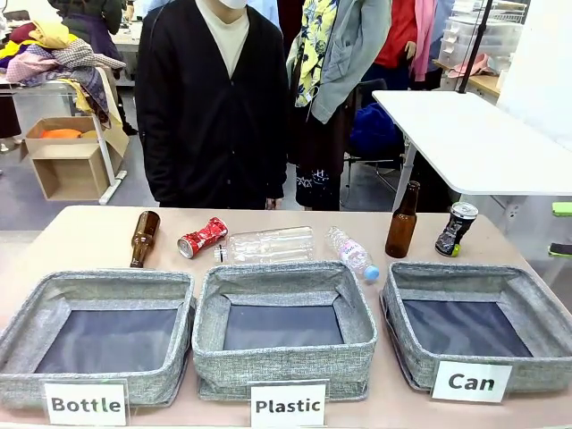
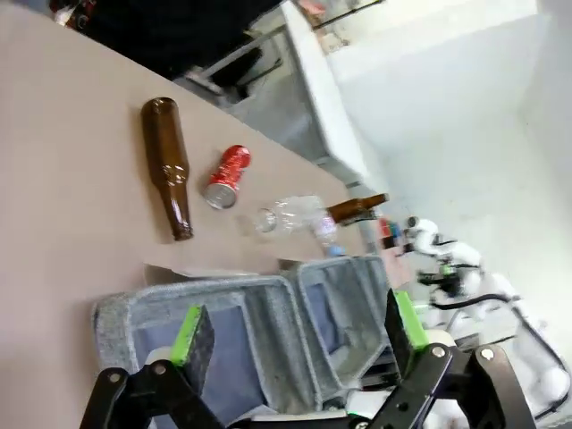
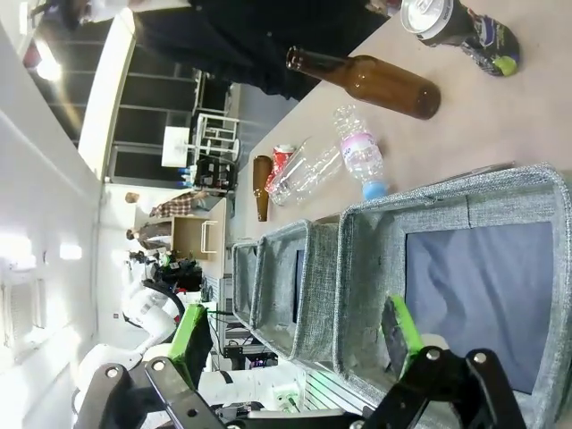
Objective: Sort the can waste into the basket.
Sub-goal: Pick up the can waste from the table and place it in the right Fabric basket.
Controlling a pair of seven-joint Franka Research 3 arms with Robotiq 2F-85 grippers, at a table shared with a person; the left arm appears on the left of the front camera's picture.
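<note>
A crushed red can (image 1: 202,238) (image 2: 228,176) (image 3: 282,154) lies on its side on the table behind the middle bin. A taller black can (image 1: 456,229) (image 3: 460,27) with a silver top leans at the far right, behind the grey basket (image 1: 527,295) (image 3: 500,192) labelled "Can". In the left wrist view my left gripper (image 2: 295,340) is open and empty above the left bins. My right gripper (image 3: 299,344) is open and empty over the basket's near side.
Grey bins labelled "Bottle" (image 1: 27,313) and "Plastic" (image 1: 357,308) sit left of the basket. One brown bottle (image 1: 143,238) lies at the left, another (image 1: 402,222) stands by the black can. Clear plastic bottles (image 1: 268,244) (image 1: 351,253) lie between. A person (image 1: 214,98) stands across the table.
</note>
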